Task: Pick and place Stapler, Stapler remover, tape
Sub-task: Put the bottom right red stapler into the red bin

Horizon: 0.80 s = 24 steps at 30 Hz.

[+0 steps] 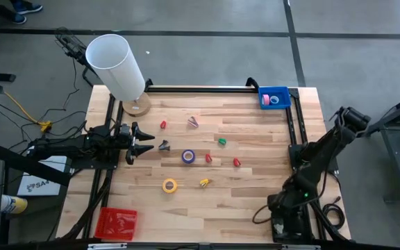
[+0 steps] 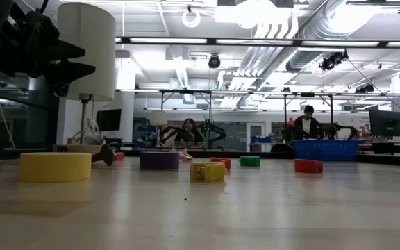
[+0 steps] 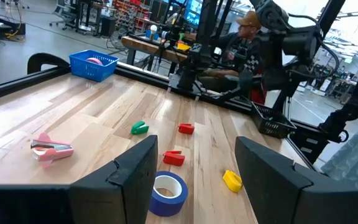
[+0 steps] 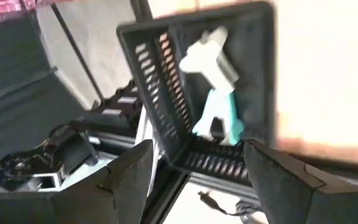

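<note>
Left end effector (image 1: 146, 144) open, purple tape (image 1: 188, 157) unlabelled

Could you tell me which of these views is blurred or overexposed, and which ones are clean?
Right wrist view: motion-blurred, with a blown-out white patch beside the black basket. Low view: bright ceiling lights, the lamp and left gripper backlit. High and left wrist views: evenly lit, the blue tape crisp.

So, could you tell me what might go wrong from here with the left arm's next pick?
The open left claw faces the purple tape, with a red piece and a yellow piece lying close beyond; reaching past the roll could knock them. A dark remover sits right by the claw, so swinging sideways may bump it.
</note>
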### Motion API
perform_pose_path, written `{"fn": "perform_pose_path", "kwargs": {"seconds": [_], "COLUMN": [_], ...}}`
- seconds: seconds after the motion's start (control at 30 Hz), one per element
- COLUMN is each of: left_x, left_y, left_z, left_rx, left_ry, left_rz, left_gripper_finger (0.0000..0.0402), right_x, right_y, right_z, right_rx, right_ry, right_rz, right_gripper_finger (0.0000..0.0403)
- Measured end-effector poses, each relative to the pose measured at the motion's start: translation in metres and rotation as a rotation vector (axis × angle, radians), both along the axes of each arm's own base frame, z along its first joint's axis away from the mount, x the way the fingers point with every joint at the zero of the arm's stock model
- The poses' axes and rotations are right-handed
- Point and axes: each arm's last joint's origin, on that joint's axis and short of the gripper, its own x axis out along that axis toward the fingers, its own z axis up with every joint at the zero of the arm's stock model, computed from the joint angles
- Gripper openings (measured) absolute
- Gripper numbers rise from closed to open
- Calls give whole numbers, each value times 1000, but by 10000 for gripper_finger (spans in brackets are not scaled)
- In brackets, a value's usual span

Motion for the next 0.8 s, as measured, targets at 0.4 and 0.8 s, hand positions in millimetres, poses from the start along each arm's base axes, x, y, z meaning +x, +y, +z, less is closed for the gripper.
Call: {"fn": "perform_pose_path", "kwargs": {"seconds": [0.4,0.8], "left_x": [0,0], "left_y": [0,0], "left_z": [0,0], "left_rx": [0,0], "left_ry": [0,0], "left_rz": [0,0], "left_gripper_finger": [213,213], "right_x": [24,55], "right_y": [-38,-86], "right_z": [0,-1], "right_rx": [-143,-306], "right_ry": [-187,-390], "right_rz": [-5,19], "right_gripper_finger": [244,244]}}
